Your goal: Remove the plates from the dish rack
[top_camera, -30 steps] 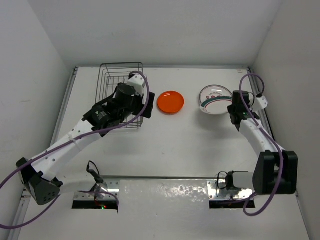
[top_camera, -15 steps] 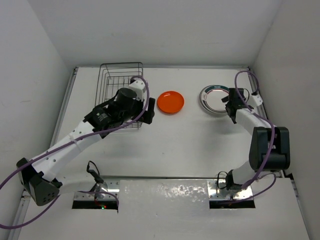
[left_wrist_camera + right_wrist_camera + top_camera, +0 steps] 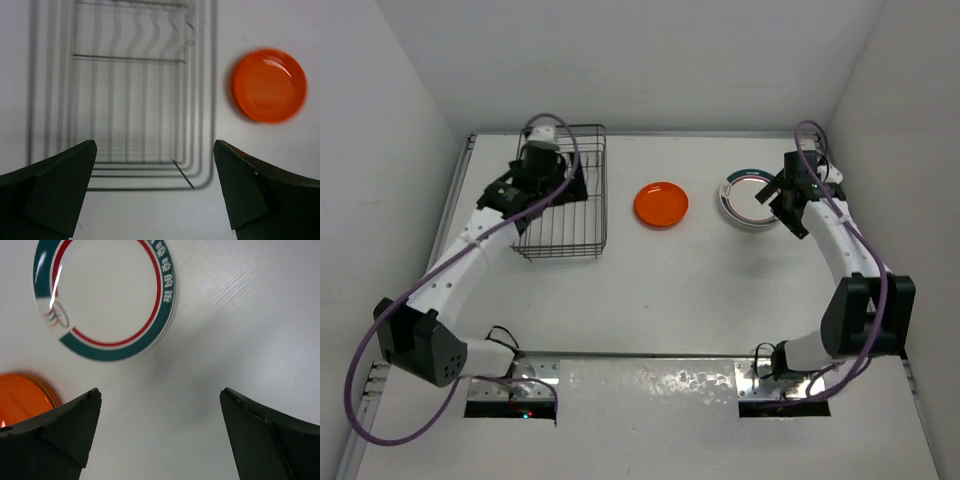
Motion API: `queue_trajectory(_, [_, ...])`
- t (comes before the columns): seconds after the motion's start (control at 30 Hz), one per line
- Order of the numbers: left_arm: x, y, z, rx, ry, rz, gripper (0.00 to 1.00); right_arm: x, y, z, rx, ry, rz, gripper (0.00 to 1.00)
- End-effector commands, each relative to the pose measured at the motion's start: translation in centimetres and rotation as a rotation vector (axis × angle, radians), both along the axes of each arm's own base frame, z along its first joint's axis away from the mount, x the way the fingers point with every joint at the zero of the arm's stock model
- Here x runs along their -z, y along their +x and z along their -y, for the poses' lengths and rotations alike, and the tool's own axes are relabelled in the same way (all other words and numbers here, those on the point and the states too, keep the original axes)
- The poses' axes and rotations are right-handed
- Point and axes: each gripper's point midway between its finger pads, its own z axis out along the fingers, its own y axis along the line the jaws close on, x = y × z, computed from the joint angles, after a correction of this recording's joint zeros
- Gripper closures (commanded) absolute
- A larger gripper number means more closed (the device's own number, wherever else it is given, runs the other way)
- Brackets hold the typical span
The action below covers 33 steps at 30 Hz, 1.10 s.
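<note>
The dark wire dish rack (image 3: pixel 563 205) stands at the back left; between its wires (image 3: pixel 125 100) only the table shows. An orange plate (image 3: pixel 661 203) lies flat on the table right of the rack, and shows too in the left wrist view (image 3: pixel 268 85). A white plate with a teal-and-red rim (image 3: pixel 745 200) lies flat at the back right (image 3: pixel 105 295). My left gripper (image 3: pixel 552 185) hangs open over the rack's far left part (image 3: pixel 154 145), holding nothing. My right gripper (image 3: pixel 773 196) is open and empty just beside the white plate (image 3: pixel 160 391).
White walls close off the table at the back and on both sides. The left arm's purple cable (image 3: pixel 560 125) loops over the rack's far rim. The orange plate's edge (image 3: pixel 22 395) shows at the left of the right wrist view.
My right gripper opened and let go of the white plate, which went from tilted to flat on another plate. My left arm swung from the rack's right side to over its far left.
</note>
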Motion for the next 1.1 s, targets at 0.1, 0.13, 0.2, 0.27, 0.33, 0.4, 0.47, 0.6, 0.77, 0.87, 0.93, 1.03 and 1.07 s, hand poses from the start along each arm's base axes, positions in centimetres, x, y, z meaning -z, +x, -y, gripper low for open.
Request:
queue_trajectory(0.1, [-6.6, 3.2, -9.2, -0.370, 0.097, 0.189, 0.00, -8.6, -5.5, -3.6, -0.528, -0.291, -0.070, 0.01])
queue_trajectory(0.13, [-7.0, 2.9, -9.7, -0.386, 0.112, 0.198, 0.00, -9.5, -6.2, -3.6, -0.555, -0.332, -0.071, 0.01])
queue_trajectory(0.2, [-7.4, 2.2, -10.7, -0.411, 0.141, 0.217, 0.00, -11.9, -8.4, -3.0, -0.594, -0.428, -0.049, 0.01])
queue_trajectory(0.27, [-7.9, 0.8, -11.2, -0.428, 0.118, 0.254, 0.00, -13.5, -9.8, -2.2, -0.618, -0.480, -0.033, 0.01])
queue_trajectory(0.33, [-8.1, -0.9, -11.5, -0.421, 0.085, 0.293, 0.00, -15.4, -11.8, -1.5, -0.642, -0.523, -0.004, 0.01])
queue_trajectory(0.4, [-6.4, -2.2, -11.5, -0.425, 0.061, 0.260, 0.00, -17.6, -13.5, -0.9, -0.659, -0.566, 0.044, 0.01])
queue_trajectory(0.47, [-4.8, -3.1, -11.9, -0.448, 0.059, 0.233, 0.00, -18.8, -14.5, -1.0, -0.694, -0.579, 0.096, 0.01])
queue_trajectory(0.6, [-3.3, -5.2, -12.2, -0.424, 0.046, 0.243, 0.00, -19.8, -17.5, -1.5, -0.744, -0.564, 0.179, 0.01])
queue_trajectory(0.77, [-2.1, -7.8, -13.6, -0.459, 0.107, 0.219, 0.00, -19.6, -19.8, -0.7, -0.764, -0.596, 0.161, 0.01])
queue_trajectory(0.87, [-2.4, -9.0, -14.0, -0.457, 0.116, 0.257, 0.00, -19.0, -20.4, -0.3, -0.755, -0.602, 0.139, 0.01])
queue_trajectory(0.93, [-2.8, -9.6, -14.1, -0.447, 0.103, 0.294, 0.00, -18.7, -20.3, -0.4, -0.760, -0.596, 0.141, 0.01])
queue_trajectory(1.03, [-2.9, -9.9, -14.1, -0.440, 0.094, 0.315, 0.00, -18.1, -20.2, -0.4, -0.756, -0.587, 0.125, 0.01])
queue_trajectory(1.07, [-2.9, -10.0, -14.0, -0.433, 0.094, 0.317, 0.00, -18.1, -20.1, -0.5, -0.759, -0.583, 0.124, 0.01])
